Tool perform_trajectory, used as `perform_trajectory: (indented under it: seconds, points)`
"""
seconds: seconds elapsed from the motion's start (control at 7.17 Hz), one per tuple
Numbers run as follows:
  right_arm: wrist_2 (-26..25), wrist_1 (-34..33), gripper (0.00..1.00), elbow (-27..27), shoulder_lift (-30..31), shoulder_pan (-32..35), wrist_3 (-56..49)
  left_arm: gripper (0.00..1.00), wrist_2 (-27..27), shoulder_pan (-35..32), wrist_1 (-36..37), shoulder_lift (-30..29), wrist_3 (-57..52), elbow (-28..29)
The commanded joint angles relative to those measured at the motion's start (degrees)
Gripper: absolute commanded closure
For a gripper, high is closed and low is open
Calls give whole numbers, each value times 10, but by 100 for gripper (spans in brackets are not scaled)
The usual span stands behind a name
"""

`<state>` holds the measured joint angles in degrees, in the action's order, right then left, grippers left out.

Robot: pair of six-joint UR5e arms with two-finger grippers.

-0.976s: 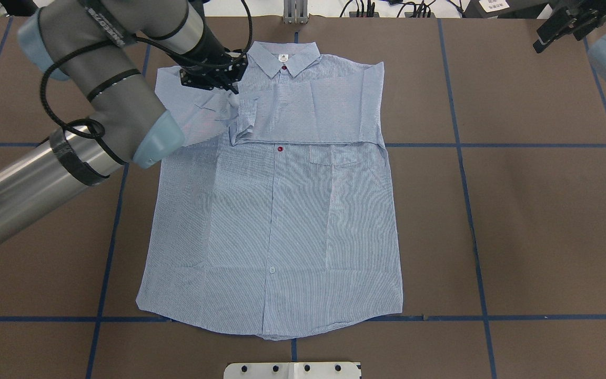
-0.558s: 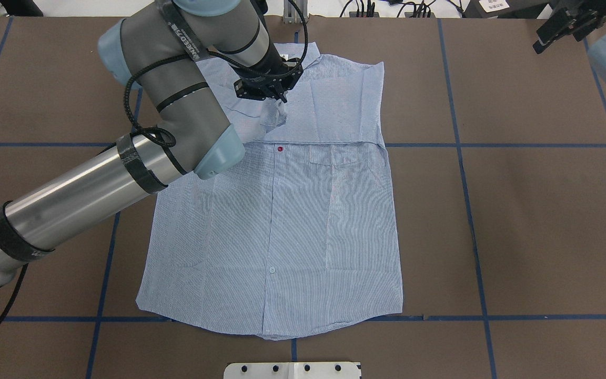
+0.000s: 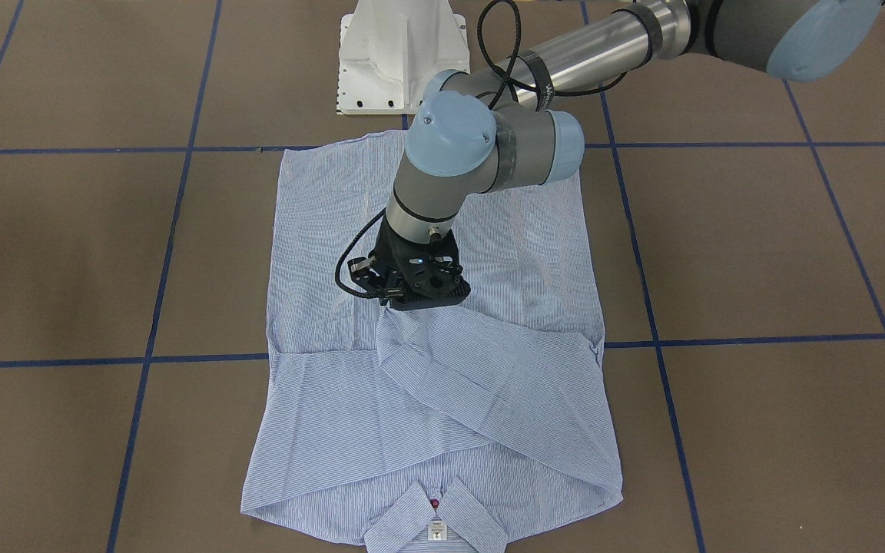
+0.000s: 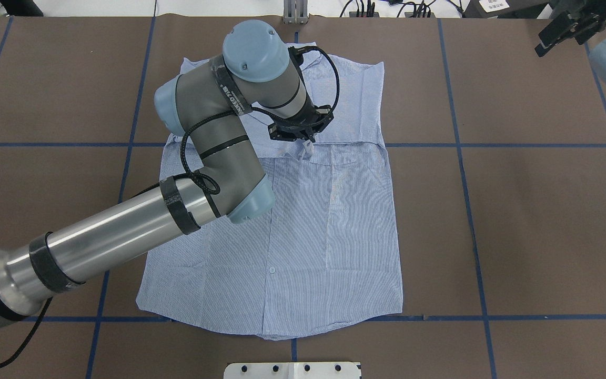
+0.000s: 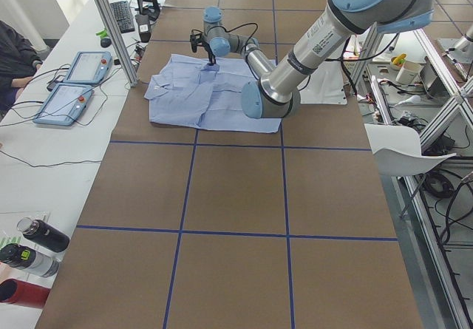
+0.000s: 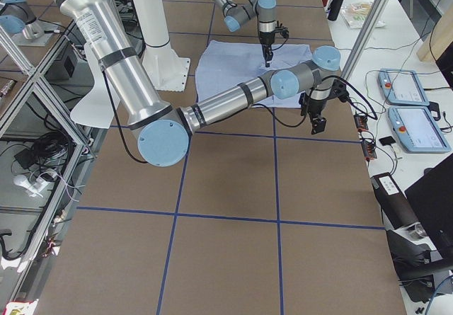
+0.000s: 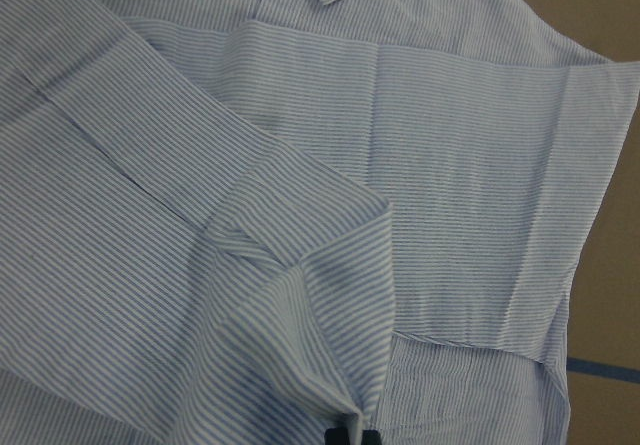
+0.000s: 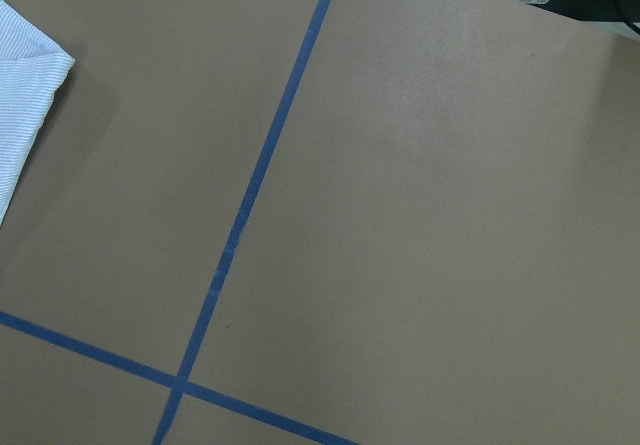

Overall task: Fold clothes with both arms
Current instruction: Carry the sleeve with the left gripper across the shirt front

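The light blue striped shirt [image 4: 303, 237] lies flat and face up on the brown table, collar [image 3: 435, 514] at the far edge from the robot. One sleeve lies folded straight across the chest [image 4: 345, 116]. My left gripper [image 4: 308, 143] is shut on the cuff of the other sleeve [image 3: 473, 369], which runs diagonally over the chest to a point beside the pocket [image 4: 334, 155]. In the left wrist view the fingertips [image 7: 352, 435] pinch bunched cloth. My right gripper [image 4: 547, 41] hovers off the shirt at the far right corner; it is open.
The white pedestal base [image 3: 400, 57] stands at the robot's side of the table. Blue tape lines [image 4: 466, 184] grid the brown surface. Two teach pendants [image 5: 74, 85], a keyboard and a seated person lie along the operators' side; bottles [image 5: 29, 248] stand beyond.
The left gripper has carried the sleeve cuff from the shirt's right shoulder rightward and toward the robot, across the chest to beside the pocket. The right arm has stayed put.
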<state>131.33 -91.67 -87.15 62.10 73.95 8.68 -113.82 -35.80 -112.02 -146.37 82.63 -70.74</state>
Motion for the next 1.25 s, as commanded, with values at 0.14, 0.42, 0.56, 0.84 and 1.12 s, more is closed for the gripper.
perform_trajectory:
  seconds: [0.14, 0.42, 0.56, 0.84, 1.12]
  points:
    - [1, 0, 0, 1, 0, 0, 0, 45, 1, 39, -65, -5, 1, 33]
    - [1, 0, 0, 0, -1, 0, 0, 6, 1, 60, -93, -14, 2, 33]
    - [1, 0, 0, 0, -1, 0, 1, 1, 1, 69, -101, -17, 2, 32]
    - [0, 1, 0, -22, 2, -12, 83, 0, -6, 69, -90, -13, -1, 2]
    - [-18, 1, 0, -120, 48, -70, 214, 0, -6, 68, -11, 41, -19, -98]
